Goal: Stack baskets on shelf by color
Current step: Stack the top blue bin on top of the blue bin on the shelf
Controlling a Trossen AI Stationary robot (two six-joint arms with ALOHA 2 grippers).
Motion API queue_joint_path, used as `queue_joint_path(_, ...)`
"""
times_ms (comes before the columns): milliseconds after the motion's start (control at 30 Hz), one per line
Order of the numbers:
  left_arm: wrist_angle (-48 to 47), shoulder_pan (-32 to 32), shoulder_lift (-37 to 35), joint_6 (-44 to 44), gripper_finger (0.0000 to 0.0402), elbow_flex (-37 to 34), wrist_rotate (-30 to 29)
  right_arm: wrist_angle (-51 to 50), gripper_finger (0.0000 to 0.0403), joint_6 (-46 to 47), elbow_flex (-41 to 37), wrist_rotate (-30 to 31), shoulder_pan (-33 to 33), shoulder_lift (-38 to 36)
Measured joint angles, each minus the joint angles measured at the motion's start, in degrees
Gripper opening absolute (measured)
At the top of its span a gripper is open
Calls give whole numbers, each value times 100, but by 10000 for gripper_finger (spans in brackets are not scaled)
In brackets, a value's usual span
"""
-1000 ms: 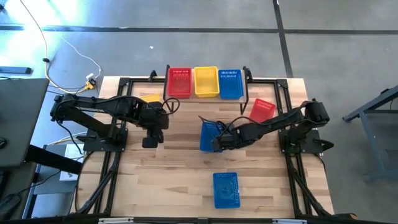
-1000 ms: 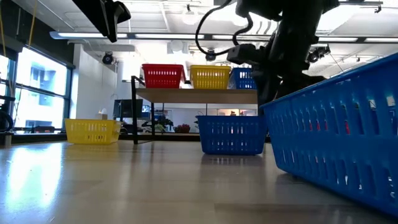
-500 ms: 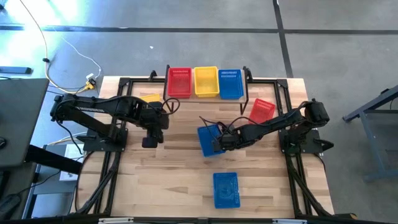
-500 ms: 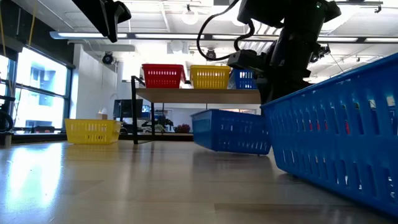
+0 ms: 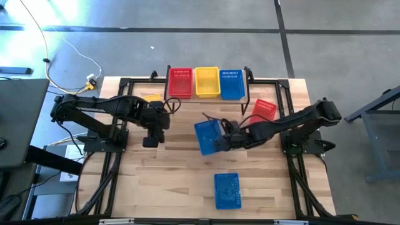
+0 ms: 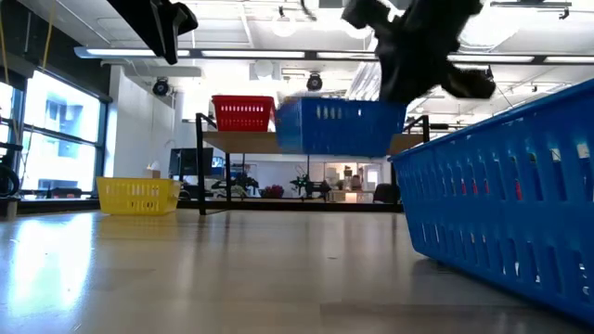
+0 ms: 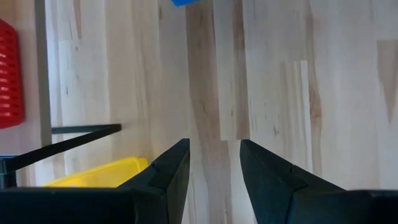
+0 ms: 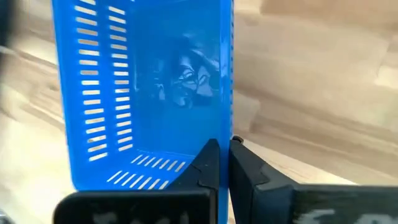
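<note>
One blue basket (image 5: pixel 207 137) airborne, mid-table

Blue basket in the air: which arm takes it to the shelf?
Right. Its gripper is shut on the blue basket's rim, clear of the table. Left gripper is open and empty.

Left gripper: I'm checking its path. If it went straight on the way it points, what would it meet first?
Probably bare tabletop: the left gripper is open, with only wood between its fingers.

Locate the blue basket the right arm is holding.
High view: blue basket mid-table, gripped by the right claw, lifted clear of the tabletop, in front of the shelf.
</note>
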Motion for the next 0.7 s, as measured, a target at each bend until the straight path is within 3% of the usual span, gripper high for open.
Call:
queue_joint_path(400, 2, 0, 0, 41, 131, 0, -84, -142, 0, -967, 596, 1344, -50, -936)
queue_joint_path(700, 13, 0, 0, 39, 131, 0, -116, -995, 0, -2196, 1497, 1887, -729, -1381)
